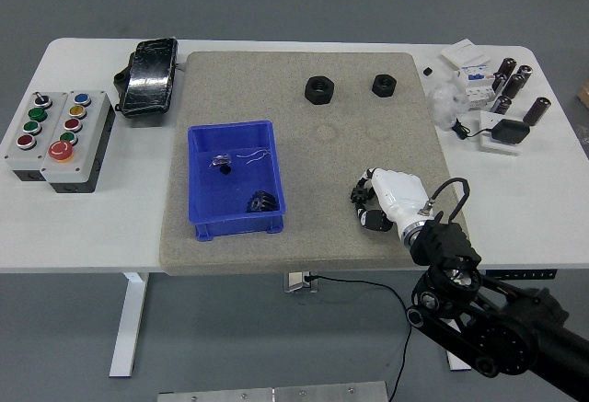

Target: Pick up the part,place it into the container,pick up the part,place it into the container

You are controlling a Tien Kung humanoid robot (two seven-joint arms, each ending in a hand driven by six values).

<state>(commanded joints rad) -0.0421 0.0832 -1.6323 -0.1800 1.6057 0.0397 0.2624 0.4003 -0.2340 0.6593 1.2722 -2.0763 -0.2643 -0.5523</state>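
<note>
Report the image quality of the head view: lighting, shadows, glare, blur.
Head view: even, diffuse lighting with only faint shadows under the blue container and the two black nuts, the larger and the smaller; no strong glare on the white table; focus is sharp across the grey mat; the right hand shows no obvious motion blur, though its dark fingertips are too small to resolve.

On the mat (304, 154), the bin (236, 179) lies left, two nuts (319, 89) behind, hand (379, 201) right.

I am seeing my right hand (382, 201) showing a white shell with black finger segments (a thin black cable looping beside its wrist), joining a bulky black arm (488, 324).
</note>
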